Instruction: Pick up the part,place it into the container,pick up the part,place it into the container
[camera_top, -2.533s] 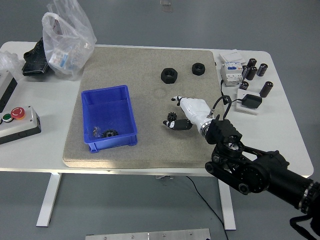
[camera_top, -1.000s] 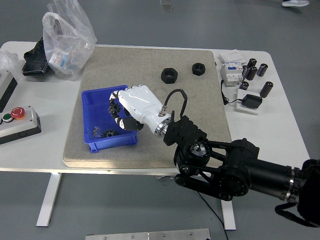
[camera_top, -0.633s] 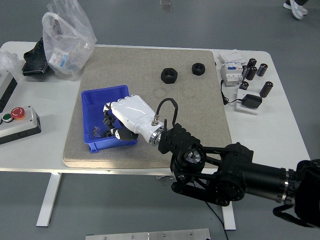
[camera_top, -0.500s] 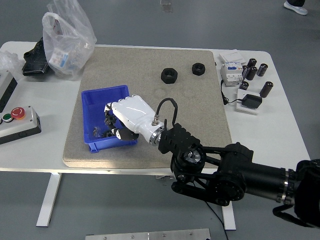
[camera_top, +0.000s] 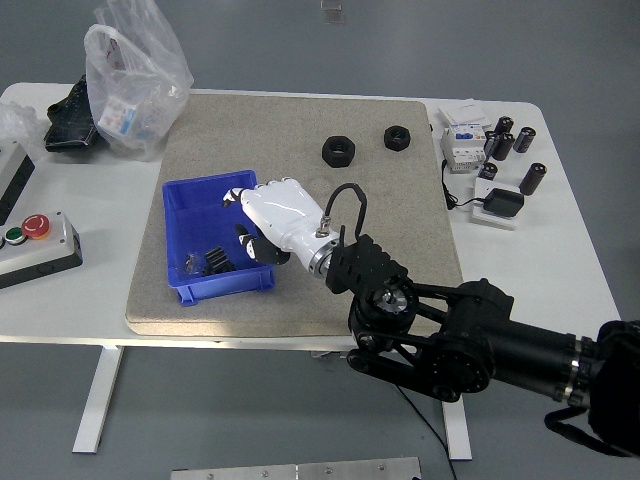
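Note:
The blue container (camera_top: 186, 200) stands on the left part of the grey mat (camera_top: 380, 200). Small black gear parts (camera_top: 207, 262) lie in its near end. My right hand (camera_top: 244, 216), white, hovers over the container's right wall, with fingers relaxed and nothing in them. Its black arm comes in from the lower right. Two black hex nuts (camera_top: 338, 150) (camera_top: 397, 137) lie on the mat's far right part, well away from the hand. The left arm is out of view.
A clear plastic bag (camera_top: 130, 80) and a black object (camera_top: 68, 120) sit at the far left. A box with a red button (camera_top: 36, 240) is at the left edge. Black cylinders (camera_top: 515, 140), a white module (camera_top: 462, 142) and a black adapter (camera_top: 501, 203) lie at the right.
My right hand carried a small gear from the mat's middle to the blue container and let it go inside. The hand has since lifted and moved slightly right, empty.

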